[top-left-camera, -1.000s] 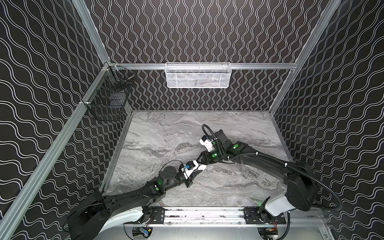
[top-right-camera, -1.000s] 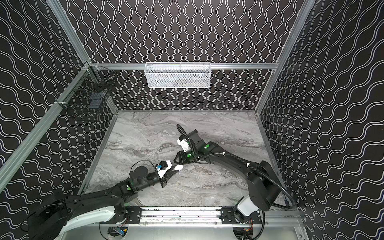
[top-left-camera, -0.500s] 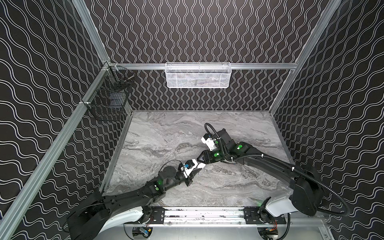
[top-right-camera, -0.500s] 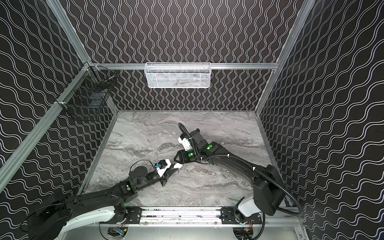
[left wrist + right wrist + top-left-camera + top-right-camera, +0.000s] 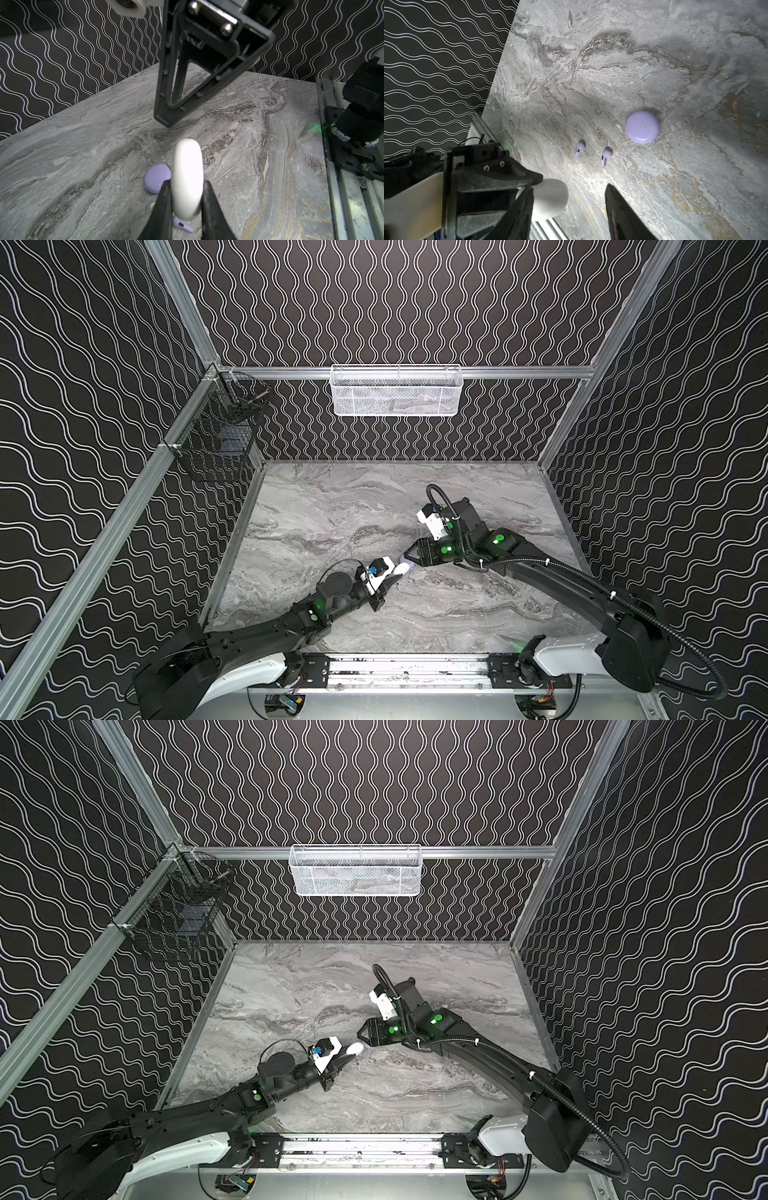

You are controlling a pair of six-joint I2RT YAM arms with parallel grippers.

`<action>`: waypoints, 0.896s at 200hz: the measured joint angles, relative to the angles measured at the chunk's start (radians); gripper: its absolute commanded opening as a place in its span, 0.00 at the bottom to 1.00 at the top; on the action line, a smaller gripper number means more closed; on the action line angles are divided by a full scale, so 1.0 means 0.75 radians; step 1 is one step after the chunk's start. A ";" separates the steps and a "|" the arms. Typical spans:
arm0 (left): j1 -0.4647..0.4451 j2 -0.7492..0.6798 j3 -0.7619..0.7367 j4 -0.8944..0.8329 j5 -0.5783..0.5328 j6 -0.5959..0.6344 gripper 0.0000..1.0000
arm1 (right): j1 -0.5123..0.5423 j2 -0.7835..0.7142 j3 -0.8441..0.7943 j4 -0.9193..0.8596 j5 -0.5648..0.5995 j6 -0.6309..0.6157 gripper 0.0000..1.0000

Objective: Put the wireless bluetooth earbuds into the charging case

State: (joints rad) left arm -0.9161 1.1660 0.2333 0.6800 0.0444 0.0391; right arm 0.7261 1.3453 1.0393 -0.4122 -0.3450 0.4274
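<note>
My left gripper (image 5: 187, 187) is shut on a white round charging case (image 5: 188, 172), held on edge a little above the marble table (image 5: 332, 506). In both top views that white case (image 5: 401, 569) (image 5: 355, 1049) sits at the left fingertips, just in front of my right gripper (image 5: 409, 559). The right gripper (image 5: 569, 189) is open; the white case (image 5: 552, 197) lies beside one finger, well apart from the other. A closed lavender case (image 5: 642, 126) (image 5: 156, 176) rests on the table. Two lavender earbuds (image 5: 580, 148) (image 5: 606, 156) lie beside it; one earbud (image 5: 182, 225) shows under the left fingers.
A white mesh basket (image 5: 396, 391) hangs on the back wall. On the left wall is a black wire basket (image 5: 218, 435). A metal rail (image 5: 407, 668) with the arm bases runs along the table's front edge. Patterned walls enclose three sides.
The right gripper has opened wider and its wrist has drifted slightly right and toward the front. The left gripper has kept the white case almost still.
</note>
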 measured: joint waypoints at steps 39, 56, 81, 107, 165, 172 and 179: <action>0.000 0.009 0.004 -0.001 -0.014 -0.001 0.00 | -0.021 -0.033 -0.033 0.005 0.009 0.004 0.61; 0.000 0.011 0.005 -0.002 -0.019 -0.010 0.00 | -0.030 -0.045 -0.044 0.008 0.011 0.004 0.61; 0.001 0.012 0.005 -0.002 -0.033 -0.011 0.00 | -0.046 -0.059 -0.089 0.042 0.011 0.003 0.62; 0.001 0.021 0.009 -0.005 -0.048 -0.014 0.00 | -0.064 -0.072 -0.122 0.064 0.010 0.003 0.62; 0.004 0.045 0.079 -0.072 -0.064 -0.051 0.00 | -0.177 -0.157 -0.241 0.131 -0.012 -0.001 0.63; 0.005 0.051 0.088 -0.075 -0.069 -0.063 0.00 | -0.200 -0.169 -0.257 0.135 -0.018 -0.002 0.63; 0.005 0.057 0.095 -0.080 -0.071 -0.083 0.00 | -0.226 -0.180 -0.272 0.139 -0.026 -0.004 0.64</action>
State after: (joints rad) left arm -0.9127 1.2087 0.3046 0.6201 -0.0086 -0.0231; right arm 0.5568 1.2102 0.8352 -0.3077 -0.3645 0.4248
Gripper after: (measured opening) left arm 0.193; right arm 0.637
